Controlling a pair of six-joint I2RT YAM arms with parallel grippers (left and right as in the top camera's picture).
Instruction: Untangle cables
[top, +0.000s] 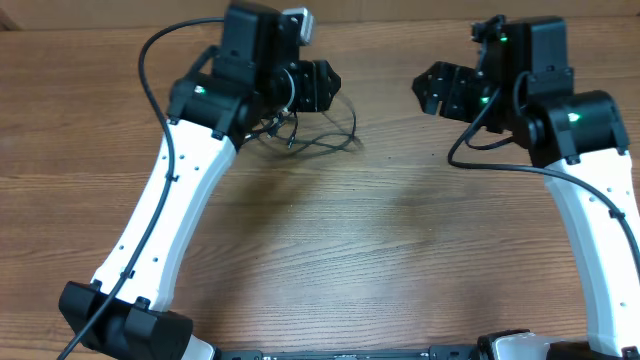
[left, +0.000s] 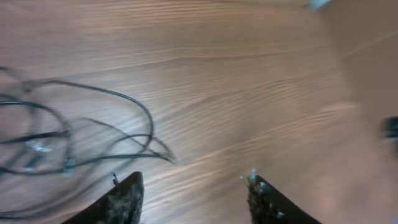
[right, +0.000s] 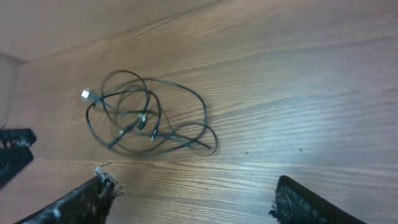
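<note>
The cables (top: 322, 133) are thin black cords lying in one tangled, looped heap on the wooden table at the back left, partly hidden under my left arm. The right wrist view shows the whole heap (right: 149, 118) with a silvery plug end (right: 86, 94) at its left. In the left wrist view the loops (left: 74, 134) lie to the left of the fingers. My left gripper (top: 322, 85) is open and empty, above the heap's far edge; its fingers (left: 189, 196) hold nothing. My right gripper (top: 440, 88) is open and empty, well to the right of the cables; its fingers (right: 193, 199) are spread wide.
Thicker black wires run along both arms (top: 150, 70) (top: 480, 150). The left arm's white link (top: 170, 220) crosses the left of the table and the right arm's white link (top: 600, 230) stands at the right. The arm bases sit at the front edge.
</note>
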